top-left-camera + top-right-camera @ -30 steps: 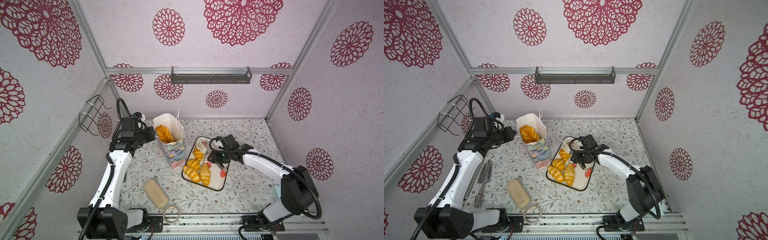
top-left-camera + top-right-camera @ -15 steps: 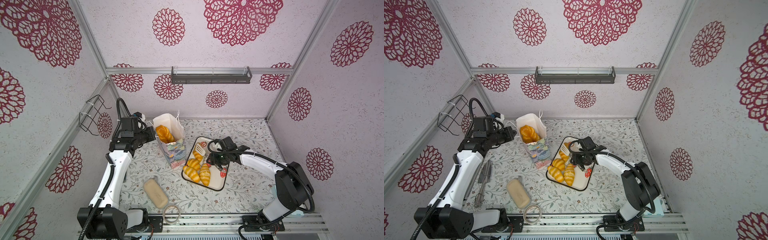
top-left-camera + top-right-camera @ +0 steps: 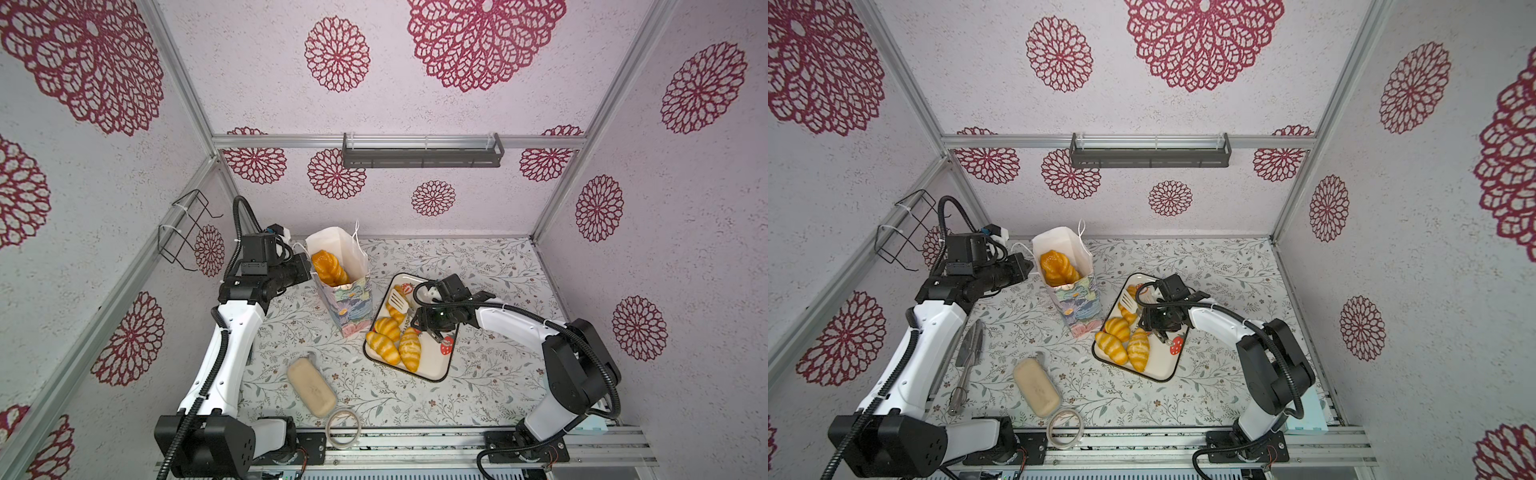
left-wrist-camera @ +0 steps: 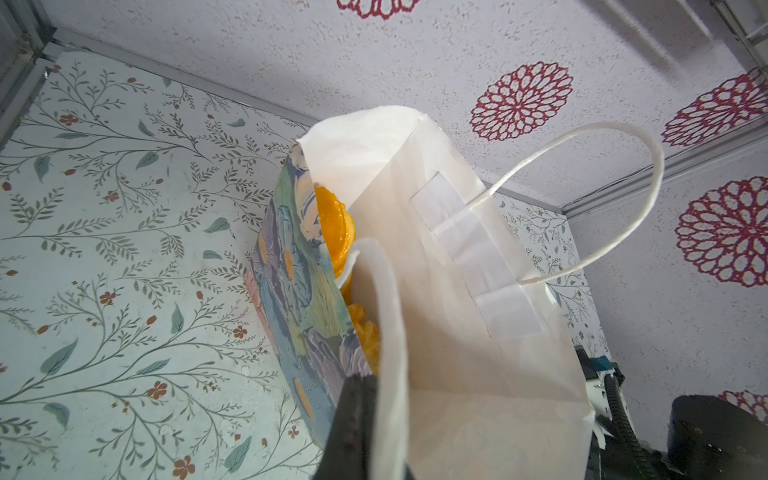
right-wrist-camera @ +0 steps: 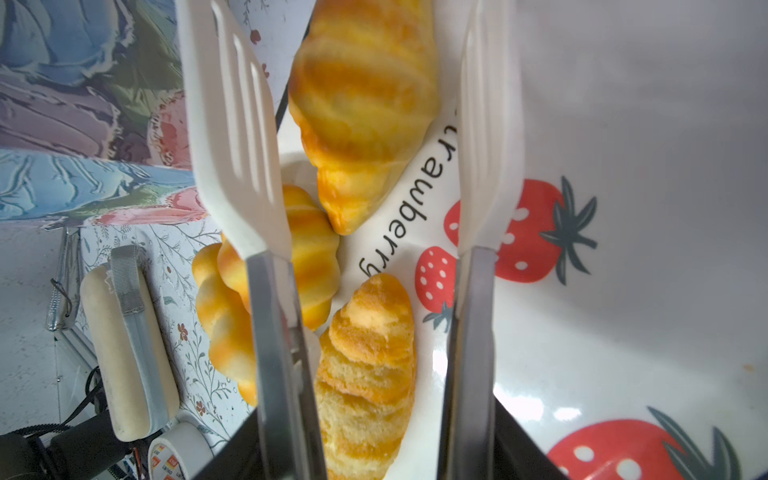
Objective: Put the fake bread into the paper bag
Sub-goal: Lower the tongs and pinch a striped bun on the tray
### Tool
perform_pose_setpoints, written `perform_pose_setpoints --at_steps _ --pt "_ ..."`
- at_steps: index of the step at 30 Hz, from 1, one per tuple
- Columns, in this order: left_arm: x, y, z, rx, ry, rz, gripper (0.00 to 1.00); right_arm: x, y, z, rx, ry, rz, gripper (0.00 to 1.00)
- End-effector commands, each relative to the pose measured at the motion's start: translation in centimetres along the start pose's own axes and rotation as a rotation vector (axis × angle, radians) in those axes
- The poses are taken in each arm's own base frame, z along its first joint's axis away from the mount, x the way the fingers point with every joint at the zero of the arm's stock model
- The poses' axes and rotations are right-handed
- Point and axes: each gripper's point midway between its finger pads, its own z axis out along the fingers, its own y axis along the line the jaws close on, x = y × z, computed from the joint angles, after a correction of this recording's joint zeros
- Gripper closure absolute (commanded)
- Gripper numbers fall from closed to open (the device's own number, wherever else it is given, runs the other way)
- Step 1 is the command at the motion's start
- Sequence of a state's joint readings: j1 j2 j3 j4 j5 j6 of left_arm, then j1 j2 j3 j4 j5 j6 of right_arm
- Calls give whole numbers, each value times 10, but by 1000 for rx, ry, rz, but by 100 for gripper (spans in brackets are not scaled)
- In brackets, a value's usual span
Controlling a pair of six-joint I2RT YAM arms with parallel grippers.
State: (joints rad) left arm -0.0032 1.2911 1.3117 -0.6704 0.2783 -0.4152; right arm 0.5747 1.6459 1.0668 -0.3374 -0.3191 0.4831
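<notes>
The paper bag stands upright at the back left, with a braided loaf of fake bread inside. My left gripper is shut on the bag's rim. Several striped croissants lie on a strawberry tray. My right gripper, part open, holds white slotted tongs. The tongs are spread, with one croissant between the blades and another between their metal arms.
A pale beige block and a tape roll lie near the front edge. A metal tool lies beside the left arm. A wire rack hangs on the left wall and a dark shelf on the back wall.
My right gripper has moved with the tongs a little toward the front and down over the croissants. The left gripper and the bag have not moved.
</notes>
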Motion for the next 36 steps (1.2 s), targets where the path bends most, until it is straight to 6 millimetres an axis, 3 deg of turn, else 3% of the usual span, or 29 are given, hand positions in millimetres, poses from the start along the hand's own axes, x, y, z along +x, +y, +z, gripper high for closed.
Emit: perform_pose_setpoints --at_steps 1,16,30,36 --pt "-1 5 2 -9 -4 -3 100 -12 10 -4 -41 -32 -3 38" --pt "-1 5 2 -13 -5 -2 100 -11 6 0 -28 -23 0 42" --pt "0 6 3 -13 -3 -4 100 -12 7 -5 -23 -38 -8 61" --pt "-1 6 3 -13 -5 -3 100 -14 9 -10 -25 -51 -16 64"
